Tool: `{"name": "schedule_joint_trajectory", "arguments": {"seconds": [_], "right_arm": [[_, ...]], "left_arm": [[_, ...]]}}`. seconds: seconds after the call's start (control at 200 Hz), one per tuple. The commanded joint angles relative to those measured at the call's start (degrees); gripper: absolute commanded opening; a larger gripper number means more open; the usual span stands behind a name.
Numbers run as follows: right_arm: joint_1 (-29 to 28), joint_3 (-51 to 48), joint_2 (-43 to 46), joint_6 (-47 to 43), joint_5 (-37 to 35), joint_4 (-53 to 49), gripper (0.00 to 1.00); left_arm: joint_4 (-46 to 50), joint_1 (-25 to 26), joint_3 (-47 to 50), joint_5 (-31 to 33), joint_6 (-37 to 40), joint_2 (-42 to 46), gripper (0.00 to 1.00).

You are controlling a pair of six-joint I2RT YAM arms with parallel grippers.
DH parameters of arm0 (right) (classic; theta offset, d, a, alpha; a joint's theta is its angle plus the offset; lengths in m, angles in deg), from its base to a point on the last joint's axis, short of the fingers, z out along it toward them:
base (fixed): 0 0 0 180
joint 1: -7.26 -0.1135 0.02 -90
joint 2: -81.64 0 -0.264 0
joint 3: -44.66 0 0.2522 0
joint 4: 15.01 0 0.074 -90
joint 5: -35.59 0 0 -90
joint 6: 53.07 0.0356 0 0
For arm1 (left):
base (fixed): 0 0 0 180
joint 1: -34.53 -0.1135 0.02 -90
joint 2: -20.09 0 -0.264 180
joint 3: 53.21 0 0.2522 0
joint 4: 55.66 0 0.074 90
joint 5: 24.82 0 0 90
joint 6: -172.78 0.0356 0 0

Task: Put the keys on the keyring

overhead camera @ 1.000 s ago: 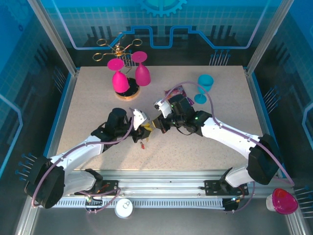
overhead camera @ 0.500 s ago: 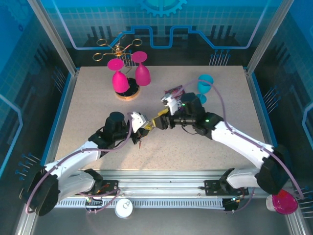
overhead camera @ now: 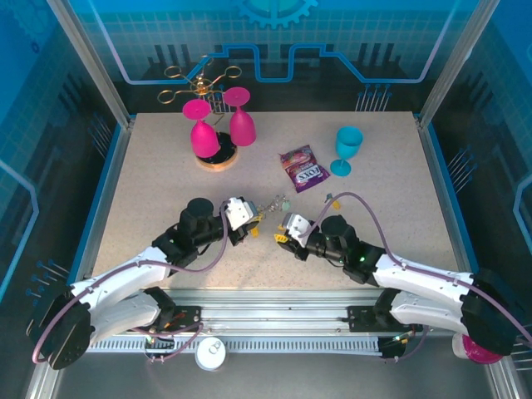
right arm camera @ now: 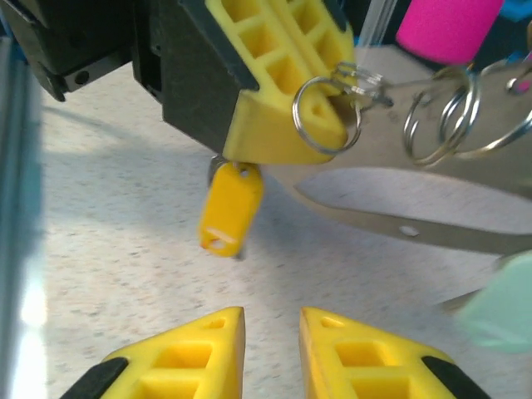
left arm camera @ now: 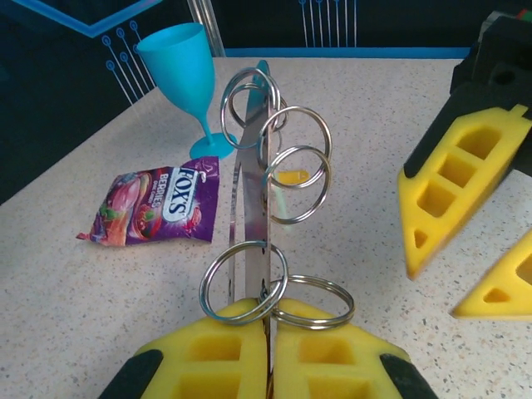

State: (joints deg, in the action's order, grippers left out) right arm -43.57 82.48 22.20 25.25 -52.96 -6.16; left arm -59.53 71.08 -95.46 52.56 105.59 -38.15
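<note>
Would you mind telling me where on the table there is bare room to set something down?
Free: the right strip between the teal goblet and the table edge, and the left strip in front of the pink goblets. Crowded: the centre, where the left gripper holds the keyring facing the right gripper, with the candy packet behind.

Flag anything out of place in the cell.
A pink goblet sits off the table, beyond its near-right corner, partly hidden by the arm. A candy packet lies mid-table as unrelated clutter. The left pincer is shut on the keyring; nothing spilled.
</note>
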Motion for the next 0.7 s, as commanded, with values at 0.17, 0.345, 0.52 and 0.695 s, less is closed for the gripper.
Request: {"name": "schedule_joint_trajectory", "arguments": {"seconds": [0.17,0.345,0.52,0.695], "right_arm": [[1.0,0.1,-0.7,-7.6,-2.9,14.4,0.26],[0.5,-0.9,-1.6,-8.9,-1.3,16.1,0.27],[1.3,-1.4,2.7,-4.4,0.2,12.0,0.3],[12.1,8.6,12.6,11.0,14.1,-23.4,0.33]], "left_arm": [[-2.8,0.7,0.4,1.6,2.6,1.6,0.0],[-3.1,0.9,0.6,1.3,2.9,1.8,0.0],[-2.0,1.7,0.8,2.3,8.1,2.7,0.0],[4.0,1.5,0.1,6.5,25.7,4.0,0.0]]}}
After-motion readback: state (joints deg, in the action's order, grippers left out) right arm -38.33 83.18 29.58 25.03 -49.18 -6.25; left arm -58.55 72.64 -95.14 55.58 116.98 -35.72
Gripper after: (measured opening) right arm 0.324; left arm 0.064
